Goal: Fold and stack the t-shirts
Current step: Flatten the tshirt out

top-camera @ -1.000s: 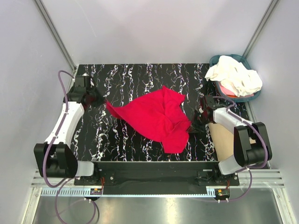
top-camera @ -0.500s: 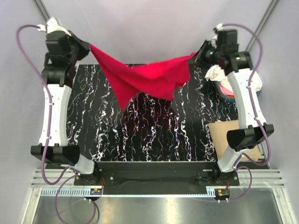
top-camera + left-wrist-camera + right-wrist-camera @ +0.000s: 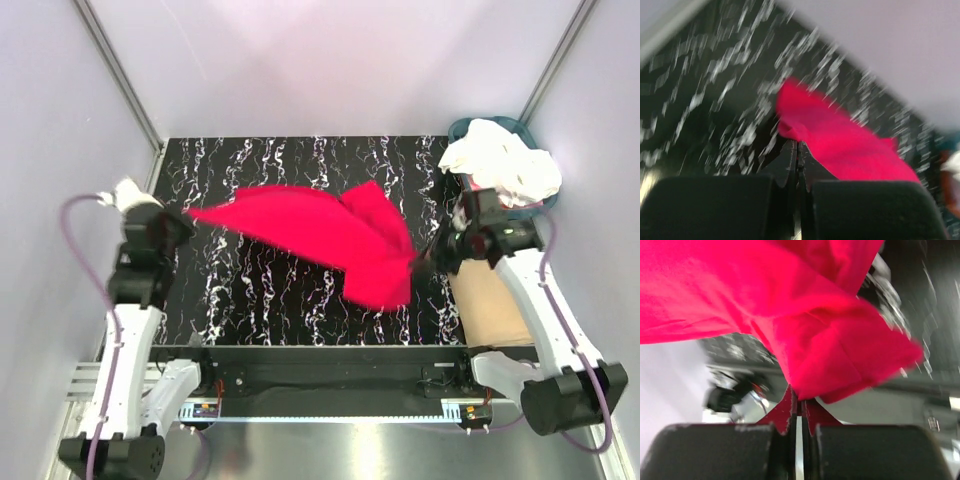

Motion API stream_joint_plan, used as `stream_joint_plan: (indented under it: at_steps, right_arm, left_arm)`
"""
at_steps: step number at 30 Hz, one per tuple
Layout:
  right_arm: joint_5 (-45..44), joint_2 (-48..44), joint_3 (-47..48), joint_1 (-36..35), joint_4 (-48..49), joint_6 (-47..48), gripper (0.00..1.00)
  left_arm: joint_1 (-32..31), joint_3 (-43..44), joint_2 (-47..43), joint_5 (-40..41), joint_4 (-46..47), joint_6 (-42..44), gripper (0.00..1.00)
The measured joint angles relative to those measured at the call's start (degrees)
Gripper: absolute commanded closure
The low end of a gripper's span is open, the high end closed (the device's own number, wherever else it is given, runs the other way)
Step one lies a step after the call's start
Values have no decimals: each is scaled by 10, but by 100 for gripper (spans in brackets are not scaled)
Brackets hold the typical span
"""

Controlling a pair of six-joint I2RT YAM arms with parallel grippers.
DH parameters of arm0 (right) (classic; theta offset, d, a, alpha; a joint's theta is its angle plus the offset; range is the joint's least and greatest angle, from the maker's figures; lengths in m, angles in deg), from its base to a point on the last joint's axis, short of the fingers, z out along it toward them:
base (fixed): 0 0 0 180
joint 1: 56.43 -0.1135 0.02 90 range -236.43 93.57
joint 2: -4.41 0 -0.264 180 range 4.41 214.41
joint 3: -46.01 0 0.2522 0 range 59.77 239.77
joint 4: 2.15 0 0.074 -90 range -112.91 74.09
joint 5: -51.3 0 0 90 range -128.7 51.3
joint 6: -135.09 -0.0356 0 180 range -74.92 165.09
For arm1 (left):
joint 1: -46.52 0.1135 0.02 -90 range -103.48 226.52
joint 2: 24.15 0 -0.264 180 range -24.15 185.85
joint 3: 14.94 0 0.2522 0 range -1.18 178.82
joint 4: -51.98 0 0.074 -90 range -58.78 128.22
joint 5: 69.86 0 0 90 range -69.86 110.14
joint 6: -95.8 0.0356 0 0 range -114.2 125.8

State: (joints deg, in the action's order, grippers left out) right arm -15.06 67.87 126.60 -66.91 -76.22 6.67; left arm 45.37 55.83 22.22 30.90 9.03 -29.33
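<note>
A red t-shirt hangs stretched between my two grippers above the black marbled table. My left gripper is shut on its left corner; in the left wrist view the shirt runs away from the closed gripper. My right gripper is shut on its right edge; in the right wrist view the cloth bunches above the gripper. The shirt's right part droops lower. A pile of white t-shirts lies in a teal basket at the back right.
A brown cardboard sheet lies on the table's right side under the right arm. Grey walls and metal frame posts close in the table on three sides. The front rail runs along the near edge.
Both arms have swung down from high at the back toward the front of the table, carrying the red shirt with them. The shirt now hangs low over the table.
</note>
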Motion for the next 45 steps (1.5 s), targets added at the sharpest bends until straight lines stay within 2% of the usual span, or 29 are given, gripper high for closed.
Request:
stream_joint_plan:
  at_steps: [3,5,7,11,17,20,21,22,23,24,25,27,28,32,35,40,45]
  right_arm:
    - [9,10,-125,0,9,-9,100]
    - [11,27,-162,0,10,-6,100]
    - [10,47,-170,0,17,2,100]
    - [9,85,-169,0,54,24,100]
    - [-2,152,-169,0,83,50,100]
    - [-2,150,-176,0,89,51,98]
    - [-2,144,-182,0,92,51,95]
    - [-2,137,-188,0,92,50,94]
    - [-3,126,-198,0,93,49,94]
    - [-5,116,-206,0,92,47,89]
    - [-5,105,-215,0,89,45,85]
    - [-6,89,-228,0,81,42,72]
    - [-8,84,-230,0,73,43,58]
    - [-30,78,-212,0,37,56,39]
    - [-67,80,-156,0,10,74,34]
    - [-108,145,-47,0,24,104,35]
    - [-122,270,9,0,71,117,44]
  left_arm:
    - [-1,-142,-6,-3,-30,-43,99]
    - [-2,-215,-2,-4,-70,-87,99]
    - [1,-251,2,-4,-107,-120,98]
    - [7,-243,48,3,-127,-141,98]
    - [21,-192,158,0,-111,-119,99]
    - [33,-192,175,-2,-113,-117,95]
    - [37,-192,174,-2,-116,-118,93]
    - [39,-192,170,-1,-118,-118,81]
    - [42,-193,163,0,-120,-119,74]
    - [43,-197,151,0,-120,-122,64]
    - [45,-200,137,2,-124,-125,42]
    - [47,-201,110,7,-141,-130,35]
    - [47,-201,99,12,-148,-130,32]
    - [48,-186,94,29,-174,-106,32]
    - [47,-144,110,28,-181,-68,37]
    - [23,-73,181,-40,-113,-17,41]
    - [-47,3,335,-125,-57,18,40]
